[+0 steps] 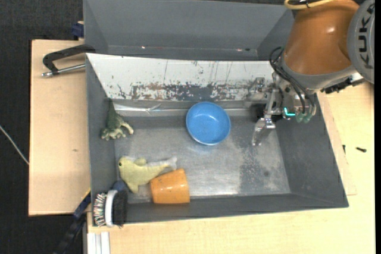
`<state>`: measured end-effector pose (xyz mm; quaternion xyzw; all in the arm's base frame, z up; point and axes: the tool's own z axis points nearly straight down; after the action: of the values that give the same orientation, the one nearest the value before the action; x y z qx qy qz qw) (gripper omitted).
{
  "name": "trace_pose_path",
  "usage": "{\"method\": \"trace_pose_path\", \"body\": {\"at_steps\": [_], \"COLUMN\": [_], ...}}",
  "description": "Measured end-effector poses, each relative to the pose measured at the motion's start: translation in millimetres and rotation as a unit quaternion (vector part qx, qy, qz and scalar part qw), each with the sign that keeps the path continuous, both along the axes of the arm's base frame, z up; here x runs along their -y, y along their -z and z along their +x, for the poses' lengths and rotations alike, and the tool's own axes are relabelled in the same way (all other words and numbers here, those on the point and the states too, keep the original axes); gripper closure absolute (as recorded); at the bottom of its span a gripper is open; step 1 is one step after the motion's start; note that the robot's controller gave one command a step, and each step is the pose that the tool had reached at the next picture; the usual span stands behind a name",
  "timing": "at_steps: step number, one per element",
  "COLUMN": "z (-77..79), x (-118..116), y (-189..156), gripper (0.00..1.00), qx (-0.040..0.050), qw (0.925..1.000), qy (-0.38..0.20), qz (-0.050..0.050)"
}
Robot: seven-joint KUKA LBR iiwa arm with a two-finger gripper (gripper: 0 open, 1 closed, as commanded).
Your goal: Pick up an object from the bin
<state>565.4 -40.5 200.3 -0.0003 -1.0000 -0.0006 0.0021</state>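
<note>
Grey metal bin [274, 178] is seen with a scuffed, speckled floor, and a blue bowl [208, 123] is set upright near the middle, close to the back wall. A green dinosaur toy [115, 127] is placed by the left wall. A pale yellow soft toy [138, 171] is laid at front left, touching an orange cup [170, 187] tipped on its side, and a black-and-white brush [109, 208] is lodged at the front left corner.
</note>
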Motion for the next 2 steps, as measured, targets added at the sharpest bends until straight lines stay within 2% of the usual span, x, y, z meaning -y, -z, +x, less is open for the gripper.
{"method": "trace_pose_path", "body": {"at_steps": [1, 2], "z": [15.3, 15.0], "x": [-46.5, -48.8], "y": [126.5, 121.6], "gripper": [0.0, 1.0], "qx": [0.0043, 0.0019], "qw": [0.9983, 0.9982], "qy": [-0.058, -0.059], "qz": [0.0, 0.003]}}
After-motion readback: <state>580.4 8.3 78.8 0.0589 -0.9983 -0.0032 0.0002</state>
